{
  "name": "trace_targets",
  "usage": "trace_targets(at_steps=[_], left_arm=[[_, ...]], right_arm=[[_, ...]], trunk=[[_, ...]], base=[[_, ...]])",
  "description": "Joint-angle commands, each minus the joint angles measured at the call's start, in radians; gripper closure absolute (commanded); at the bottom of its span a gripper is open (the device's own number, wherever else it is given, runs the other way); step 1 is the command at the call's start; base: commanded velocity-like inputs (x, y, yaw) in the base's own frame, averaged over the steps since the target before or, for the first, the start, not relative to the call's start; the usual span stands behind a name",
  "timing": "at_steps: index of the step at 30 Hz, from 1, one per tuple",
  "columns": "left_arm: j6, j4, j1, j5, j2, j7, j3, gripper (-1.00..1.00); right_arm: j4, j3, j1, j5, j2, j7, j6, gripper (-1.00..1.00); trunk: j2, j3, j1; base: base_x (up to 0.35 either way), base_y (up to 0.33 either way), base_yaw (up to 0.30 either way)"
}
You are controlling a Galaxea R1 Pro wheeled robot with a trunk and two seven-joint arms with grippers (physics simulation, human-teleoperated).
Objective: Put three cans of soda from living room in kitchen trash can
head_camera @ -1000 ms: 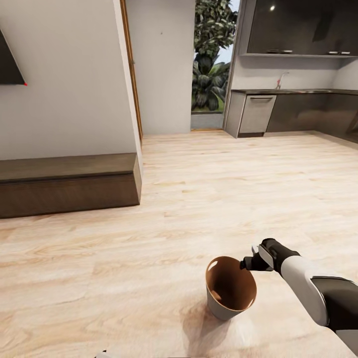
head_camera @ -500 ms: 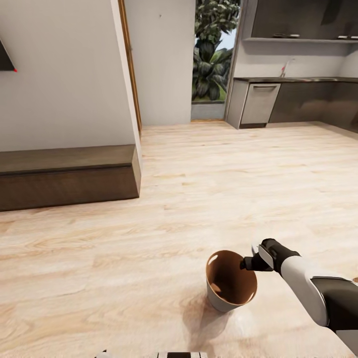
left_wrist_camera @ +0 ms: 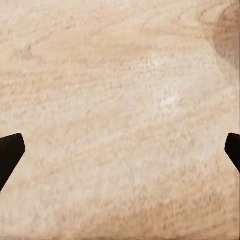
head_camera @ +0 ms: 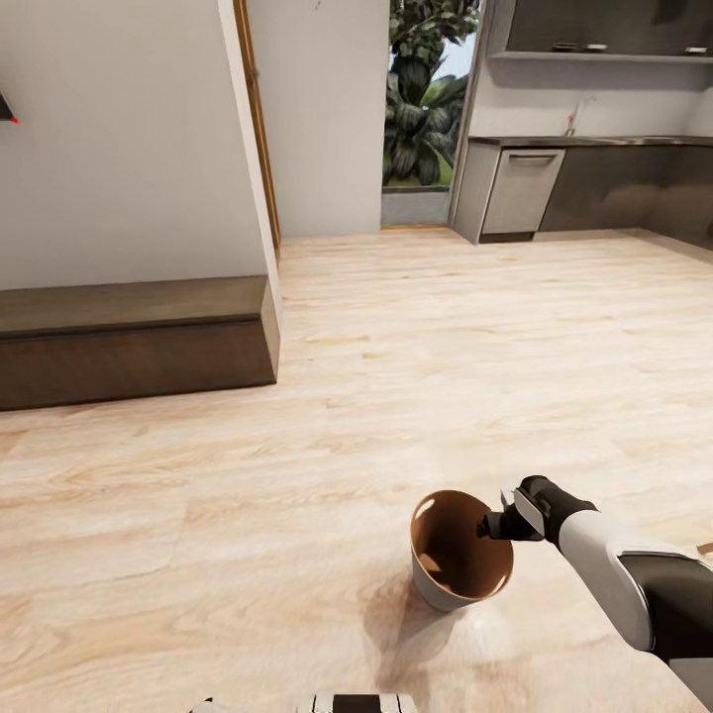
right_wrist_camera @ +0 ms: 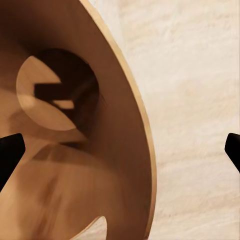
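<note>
Hovering at the bin's 3 o'clock rim, right tool (head_camera: 492,525) has fingers spread wide in its wrist view. Tash can (head_camera: 458,555) stands upright on pale plank floor (head_camera: 396,376). Left tool (left_wrist_camera: 120,150): fingertips wide apart over floor. No writing legible.

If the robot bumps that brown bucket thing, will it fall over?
Probably fairly easily. The trash can narrows toward its base, so it may tip. It seems empty inside, so likely light. The right tool sits at its rim; being round, it could roll once down.
</note>
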Motion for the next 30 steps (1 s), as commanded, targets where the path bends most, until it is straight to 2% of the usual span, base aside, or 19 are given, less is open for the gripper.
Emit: trace_targets(at_steps=[1,7,14,15,30], left_arm=[[0.0,0.0,0.0,0.0,0.0,0.0,0.0,-1.0],[0.001,0.0,0.0,0.0,0.0,0.0,0.0,-1.0],[-0.001,0.0,0.0,0.001,0.001,0.0,-0.001,-1.0],[-0.001,0.0,0.0,0.002,0.001,0.0,-0.001,-1.0],[-0.002,0.0,0.0,0.005,0.002,-0.001,-0.003,-1.0]], right_arm=[[0.0,0.0,0.0,0.0,0.002,0.0,0.0,-1.0],[0.0,0.001,0.001,0.0,0.008,0.0,0.0,-1.0],[0.0,0.005,0.002,0.0,0.008,0.0,-0.003,-1.0],[0.0,0.005,0.002,0.0,0.008,0.0,-0.005,1.0],[-0.001,0.006,0.01,-0.001,0.007,0.004,-0.021,1.0]], trunk=[[0.0,-0.004,0.0],[-0.002,-0.027,0.003],[-0.002,-0.027,0.003],[-0.002,-0.027,0.003],[-0.002,-0.027,0.003]], base=[[0.0,0.0,0.0],[0.0,0.0,0.0],[0.0,0.0,0.0],[0.0,0.0,0.0],[0.0,0.0,0.0]])
